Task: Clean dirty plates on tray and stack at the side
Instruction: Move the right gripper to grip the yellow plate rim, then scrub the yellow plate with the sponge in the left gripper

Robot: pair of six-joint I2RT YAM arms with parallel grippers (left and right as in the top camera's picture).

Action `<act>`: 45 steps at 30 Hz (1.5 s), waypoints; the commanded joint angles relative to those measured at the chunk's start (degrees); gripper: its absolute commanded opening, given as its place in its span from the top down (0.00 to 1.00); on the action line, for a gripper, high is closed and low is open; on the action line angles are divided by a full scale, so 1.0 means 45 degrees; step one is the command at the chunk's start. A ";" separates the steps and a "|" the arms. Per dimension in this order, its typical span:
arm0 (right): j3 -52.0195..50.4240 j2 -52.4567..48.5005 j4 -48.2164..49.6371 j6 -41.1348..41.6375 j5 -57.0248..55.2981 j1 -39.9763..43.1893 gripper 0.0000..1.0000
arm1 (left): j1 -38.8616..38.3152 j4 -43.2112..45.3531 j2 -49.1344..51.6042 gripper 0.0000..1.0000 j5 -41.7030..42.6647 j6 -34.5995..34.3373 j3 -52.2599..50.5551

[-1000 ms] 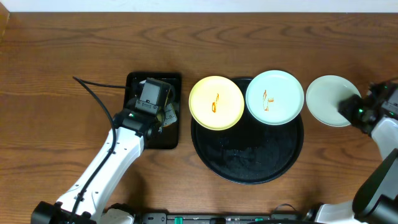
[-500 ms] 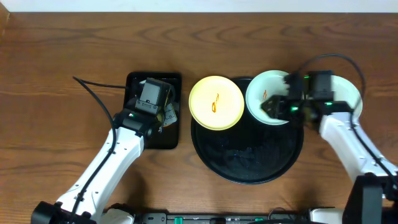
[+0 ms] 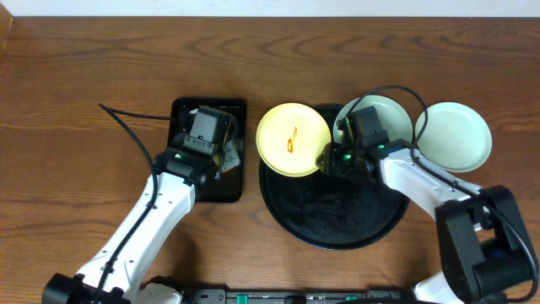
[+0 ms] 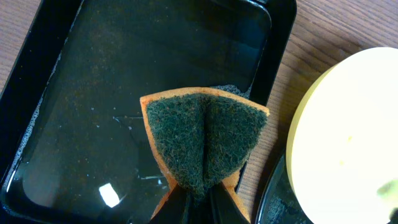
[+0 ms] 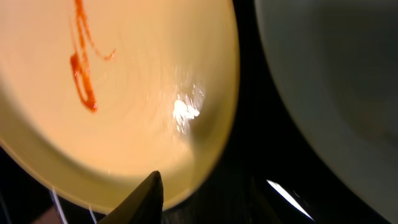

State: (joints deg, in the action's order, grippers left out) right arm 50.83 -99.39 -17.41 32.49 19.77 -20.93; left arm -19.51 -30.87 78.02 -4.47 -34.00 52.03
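With the left hand (image 4: 198,206): clenched on a folded sponge (image 4: 205,140), dark green scouring face outward, orange layer showing along the edges. Held just above a small black rectangular tray (image 4: 74,93) with a thin film of water on its bottom. Close to the right of this hand, past the rim of the rectangular tray, a pale yellow plate (image 3: 280,135) with a thin orange sauce squiggle (image 3: 293,140) near its middle. Lying across the far left rim of the large round black tray (image 3: 337,211), one part over the tray, the other part out over the brown wooden table (image 3: 84,67).

At the right edge of this yellow plate, the right hand (image 3: 327,159), low over the round tray, in the gap between the yellow plate and a pale mint-green plate (image 3: 398,118). From the right wrist view, two dark fingertips (image 5: 149,191) visible, one right at the near rim of the yellow plate; touching or not, impossible to tell. Not yet gripping the plate: still open; already closing or not, impossible to tell from these views. Mint-green plate just behind this hand, on the far right part of the round tray, mostly covered by the right arm in the overhead view. Further to the right of the hand, off the tray and directly on the table, a second mint-green plate (image 3: 456,137), close beside the first one.
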 commanded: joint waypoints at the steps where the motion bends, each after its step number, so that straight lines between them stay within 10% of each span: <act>1: -0.0087 -0.0476 0.0384 0.1073 -0.0330 -0.0413 0.62 | 0.0044 -0.0039 -0.0039 0.93 -0.0155 0.0219 -0.0117; 13: -0.0087 -0.0772 -0.0923 0.1141 -0.0583 -0.0743 0.99 | 0.0044 -0.0024 -0.0039 0.93 -0.0155 0.0219 -0.0117; 28: -0.0087 0.0423 -0.3959 -0.0345 -0.3206 -0.0685 0.99 | -0.1535 0.2244 0.0160 0.93 0.2715 0.0816 -0.0117; 45: -0.0087 0.0423 -0.4027 -0.0335 -0.3191 -0.0695 0.99 | -0.5226 0.4658 0.3463 0.93 0.3662 -0.2589 -0.0117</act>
State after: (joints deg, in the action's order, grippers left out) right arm 51.48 -97.21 -34.74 31.94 10.46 -23.70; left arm -42.15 -10.09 92.16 11.05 -41.06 51.96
